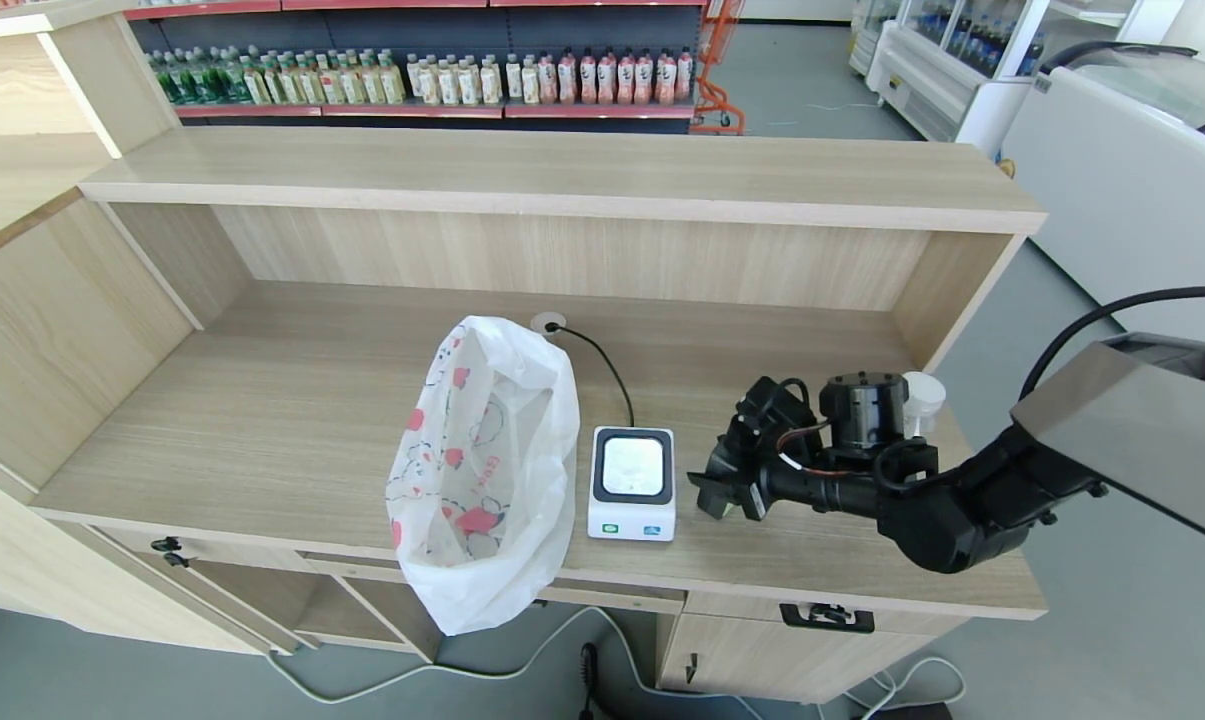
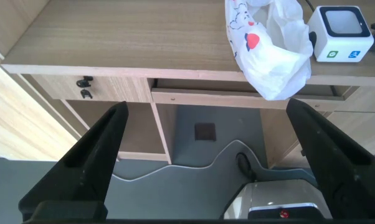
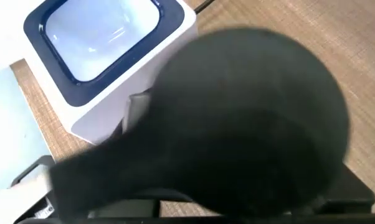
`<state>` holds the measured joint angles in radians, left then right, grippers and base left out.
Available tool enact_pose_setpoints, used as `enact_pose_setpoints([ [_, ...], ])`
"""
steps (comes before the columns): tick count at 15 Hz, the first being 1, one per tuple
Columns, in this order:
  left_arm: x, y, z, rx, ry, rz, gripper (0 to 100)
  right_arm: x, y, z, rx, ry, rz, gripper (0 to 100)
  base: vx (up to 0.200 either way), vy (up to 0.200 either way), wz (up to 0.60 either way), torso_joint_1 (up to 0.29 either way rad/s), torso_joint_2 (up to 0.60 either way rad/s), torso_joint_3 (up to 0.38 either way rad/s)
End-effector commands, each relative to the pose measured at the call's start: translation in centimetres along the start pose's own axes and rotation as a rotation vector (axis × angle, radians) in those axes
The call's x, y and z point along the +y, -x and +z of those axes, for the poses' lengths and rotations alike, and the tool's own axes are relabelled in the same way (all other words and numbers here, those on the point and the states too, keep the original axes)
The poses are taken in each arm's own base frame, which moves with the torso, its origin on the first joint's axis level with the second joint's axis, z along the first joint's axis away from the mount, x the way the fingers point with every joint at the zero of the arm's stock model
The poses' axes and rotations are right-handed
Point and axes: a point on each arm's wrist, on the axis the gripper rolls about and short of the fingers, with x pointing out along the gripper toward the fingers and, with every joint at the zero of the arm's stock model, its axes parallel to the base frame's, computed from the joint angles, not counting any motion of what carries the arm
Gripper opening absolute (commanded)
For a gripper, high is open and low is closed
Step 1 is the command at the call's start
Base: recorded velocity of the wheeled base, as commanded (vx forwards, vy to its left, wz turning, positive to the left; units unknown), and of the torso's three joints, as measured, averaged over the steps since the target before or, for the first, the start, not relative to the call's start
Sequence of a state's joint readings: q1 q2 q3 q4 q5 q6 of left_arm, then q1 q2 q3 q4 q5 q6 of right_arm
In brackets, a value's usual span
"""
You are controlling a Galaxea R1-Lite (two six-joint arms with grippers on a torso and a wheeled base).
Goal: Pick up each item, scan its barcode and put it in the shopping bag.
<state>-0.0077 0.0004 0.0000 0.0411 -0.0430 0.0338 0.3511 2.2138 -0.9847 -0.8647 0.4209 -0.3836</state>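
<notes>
A white shopping bag [image 1: 482, 470] with red prints stands open on the wooden counter [image 1: 292, 420], sagging over its front edge; the same bag [image 2: 268, 50] appears in the left wrist view. Just right of it sits the white barcode scanner [image 1: 632, 480] [image 3: 100, 43] [image 2: 340, 31], window facing up. My right gripper [image 1: 719, 492] hangs low right beside the scanner, shut on a dark round item [image 3: 250, 118] that hides most of its fingers. My left gripper [image 2: 206, 162] is above and in front of the counter, open, nothing between its fingers [image 2: 94, 162].
The counter has a raised back wall [image 1: 562, 255] and side panels. The scanner's black cable [image 1: 607, 365] runs to a hole at the back. A small white-capped object [image 1: 924, 395] stands behind my right arm, partly hidden. Drawers with keys [image 2: 83, 87] lie under the front edge.
</notes>
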Motion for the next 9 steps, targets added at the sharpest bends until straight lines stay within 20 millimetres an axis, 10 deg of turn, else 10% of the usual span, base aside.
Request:
enact_pose_setpoints([
  [1, 0.0, 0.0, 0.0, -0.002, 0.000, 0.000, 100, -0.7, 1.2, 1.2, -0.029, 0.006, -0.027, 0, 0.000, 0.000, 0.00, 0.000, 0.00, 0.000],
  [5, 0.0, 0.0, 0.0, 0.000, 0.000, 0.000, 100, -0.8, 4.2, 4.2, -0.092, -0.027, -0.052, 0, 0.000, 0.000, 0.00, 0.000, 0.00, 0.000],
  [9, 0.0, 0.0, 0.0, 0.000, 0.000, 0.000, 100, 0.9, 10.4, 12.1, -0.335, -0.136, 0.063, 0, 0.000, 0.000, 0.00, 0.000, 0.00, 0.000],
])
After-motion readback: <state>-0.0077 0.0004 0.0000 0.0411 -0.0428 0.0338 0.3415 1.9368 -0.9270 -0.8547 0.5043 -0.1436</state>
